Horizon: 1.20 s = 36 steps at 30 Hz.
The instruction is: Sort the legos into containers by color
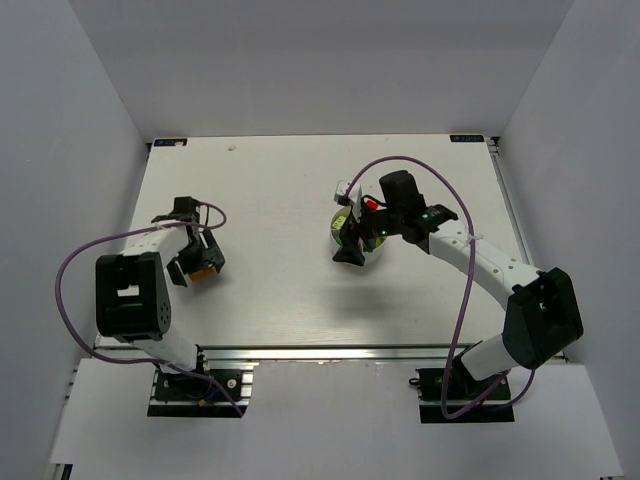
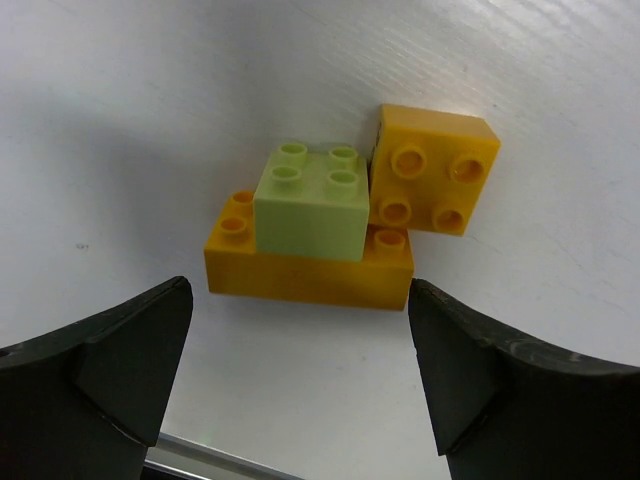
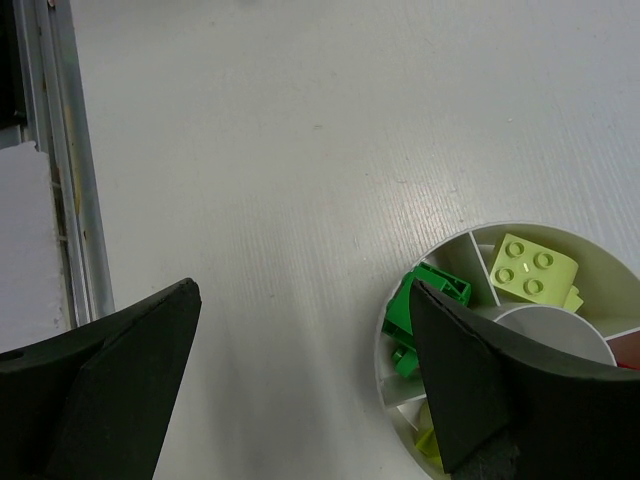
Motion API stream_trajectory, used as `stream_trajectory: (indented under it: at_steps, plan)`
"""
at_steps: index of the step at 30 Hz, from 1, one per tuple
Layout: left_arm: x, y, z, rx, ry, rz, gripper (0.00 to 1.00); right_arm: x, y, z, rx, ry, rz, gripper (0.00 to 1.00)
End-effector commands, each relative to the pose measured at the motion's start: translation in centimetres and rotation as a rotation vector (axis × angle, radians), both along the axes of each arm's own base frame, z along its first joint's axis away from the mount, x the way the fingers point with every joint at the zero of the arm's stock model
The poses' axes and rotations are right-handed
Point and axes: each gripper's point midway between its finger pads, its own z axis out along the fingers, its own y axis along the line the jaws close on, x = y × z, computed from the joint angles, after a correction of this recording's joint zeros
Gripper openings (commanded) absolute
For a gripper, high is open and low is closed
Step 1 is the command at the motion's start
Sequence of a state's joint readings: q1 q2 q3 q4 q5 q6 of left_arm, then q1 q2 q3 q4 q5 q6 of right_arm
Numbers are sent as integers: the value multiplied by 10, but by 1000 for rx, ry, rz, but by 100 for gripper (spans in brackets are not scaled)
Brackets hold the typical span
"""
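The left pincer (image 1: 197, 262) (image 2: 300, 345) hangs spread wide above a cluster of three legos near the left edge of the bench (image 1: 280, 170), closer to its near edge than its far one, holding nothing; both fingers (image 2: 120, 365) stand clear of the bricks. A pale green brick (image 2: 310, 205) is stacked on a long orange brick (image 2: 300, 268); a square orange brick (image 2: 435, 170) lies just beside them at the right end, seemingly touching the long one.

The right pincer (image 1: 352, 228) (image 3: 305, 370) is likewise spread and pinches nothing; it hovers over the white divided dish (image 1: 378, 254) (image 3: 455, 238), which stands right of the bench's middle, about midway between far and near edges. In the right wrist view one finger (image 3: 470, 390) covers part of the dish. A lime brick (image 3: 533, 270) rests in one wedge; dark green bricks (image 3: 428, 298) fill the wedge next to it; the round centre cup (image 3: 555, 335) shows only its pale floor. A sliver of red (image 3: 630, 350) shows in another wedge at the frame's edge, and from above a red brick (image 1: 372, 204) is visible on the dish's far side; another compartment partly shows yellow-green bricks.
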<state>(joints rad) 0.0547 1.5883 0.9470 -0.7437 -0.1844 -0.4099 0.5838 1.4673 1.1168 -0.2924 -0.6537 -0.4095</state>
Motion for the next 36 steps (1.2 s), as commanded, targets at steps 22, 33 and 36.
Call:
stream_trajectory:
  at_steps: [22,33,36]
  plan:
    - [38,-49,34,-254,-271,-107,31,11,9,19,33,-29,-6,89]
    - [25,-181,144,-769,-715,-457,29,10,34,41,203,479,-299,73]
    - [11,-211,171,-860,-812,-579,28,-1,42,55,250,603,-274,61]
